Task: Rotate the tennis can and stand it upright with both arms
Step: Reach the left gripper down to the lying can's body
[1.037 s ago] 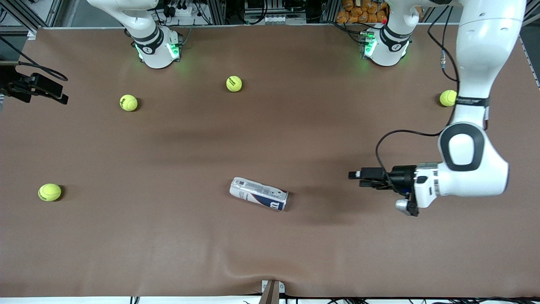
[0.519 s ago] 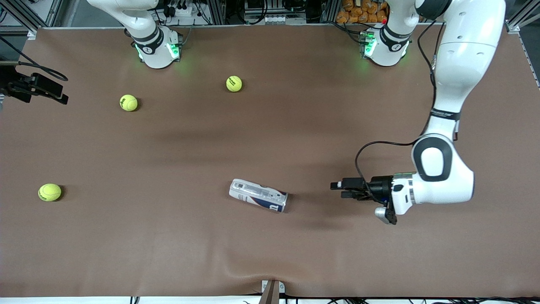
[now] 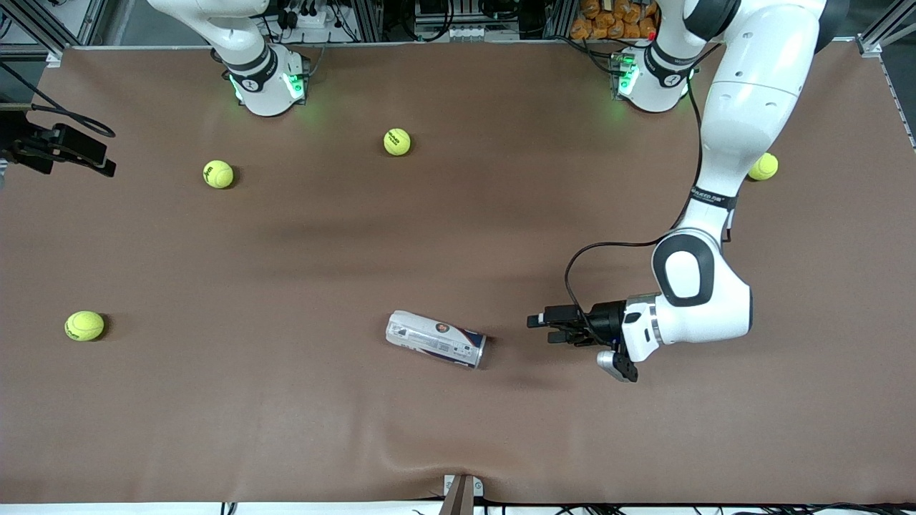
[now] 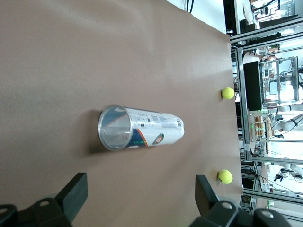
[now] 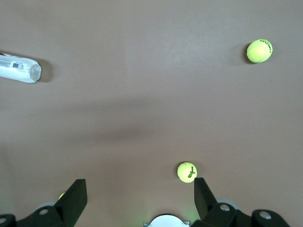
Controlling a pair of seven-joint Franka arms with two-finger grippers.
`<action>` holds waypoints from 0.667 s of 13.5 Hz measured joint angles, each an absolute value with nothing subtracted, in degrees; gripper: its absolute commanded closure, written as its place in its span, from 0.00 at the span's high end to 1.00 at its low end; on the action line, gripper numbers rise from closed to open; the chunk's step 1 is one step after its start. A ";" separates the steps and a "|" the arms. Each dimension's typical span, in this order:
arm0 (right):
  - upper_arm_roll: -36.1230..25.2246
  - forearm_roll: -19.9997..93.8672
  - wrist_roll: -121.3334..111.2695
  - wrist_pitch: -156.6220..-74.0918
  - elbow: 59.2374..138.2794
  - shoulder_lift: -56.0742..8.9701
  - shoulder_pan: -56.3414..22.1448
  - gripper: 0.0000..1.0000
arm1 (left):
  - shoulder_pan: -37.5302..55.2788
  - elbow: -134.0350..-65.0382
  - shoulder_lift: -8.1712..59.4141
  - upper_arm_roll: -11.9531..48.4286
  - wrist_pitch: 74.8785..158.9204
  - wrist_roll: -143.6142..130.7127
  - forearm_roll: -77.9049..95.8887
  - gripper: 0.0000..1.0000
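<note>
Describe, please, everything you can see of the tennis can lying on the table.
The tennis can is a slim tube with a white and navy label, lying on its side on the brown table. Its open end, ringed by a metal rim, faces the left arm's end of the table, and it looks empty inside in the left wrist view. Nothing but the table touches it; the left end effector is beside that open end, apart from it, open.

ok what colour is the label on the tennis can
White and navy with a small orange-red mark, on the tennis can; clearest in the left wrist view.
</note>
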State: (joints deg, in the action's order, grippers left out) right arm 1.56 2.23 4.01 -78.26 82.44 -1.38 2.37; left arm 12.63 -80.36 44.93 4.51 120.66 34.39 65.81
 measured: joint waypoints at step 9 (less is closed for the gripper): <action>1.55 2.23 4.01 -78.27 82.44 -1.38 2.37 1.00 | 16.70 -74.30 53.05 4.61 126.83 40.64 72.62 1.00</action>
